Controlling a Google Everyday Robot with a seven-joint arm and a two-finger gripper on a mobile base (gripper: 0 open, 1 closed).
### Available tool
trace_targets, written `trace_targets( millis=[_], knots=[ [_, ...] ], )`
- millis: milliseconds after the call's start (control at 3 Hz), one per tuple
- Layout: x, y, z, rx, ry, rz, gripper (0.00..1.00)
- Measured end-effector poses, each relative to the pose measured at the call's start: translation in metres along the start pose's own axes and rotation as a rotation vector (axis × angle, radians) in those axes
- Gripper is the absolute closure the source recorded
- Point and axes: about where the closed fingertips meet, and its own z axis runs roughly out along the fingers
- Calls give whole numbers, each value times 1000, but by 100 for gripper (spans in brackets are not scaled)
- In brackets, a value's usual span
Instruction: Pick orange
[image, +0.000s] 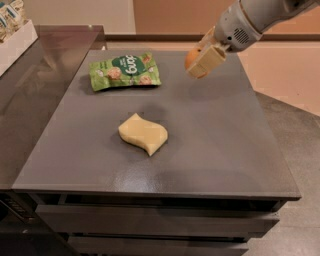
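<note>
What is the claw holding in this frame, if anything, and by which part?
The claw, above the far right of the grey table, grips the small round orange fruit by its sides.

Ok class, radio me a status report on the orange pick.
Gripper above far-right tabletop, shut on orange. Orange held clear of the surface. Sponge and snack bag sit apart, nothing in the way.

The tool (196, 66) hangs above the worktop's (225, 140) far right part, fingers (207, 59) clamped on the orange (190, 57), its white arm (250, 20) sloping up-right behind it.
</note>
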Motion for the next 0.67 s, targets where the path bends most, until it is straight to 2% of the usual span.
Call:
trace_targets(
  millis=[333,667],
  knots=[
    [-15,6,-10,14,-6,-42,100],
    [-16,6,-11,16,-7,-45,100]
  ],
)
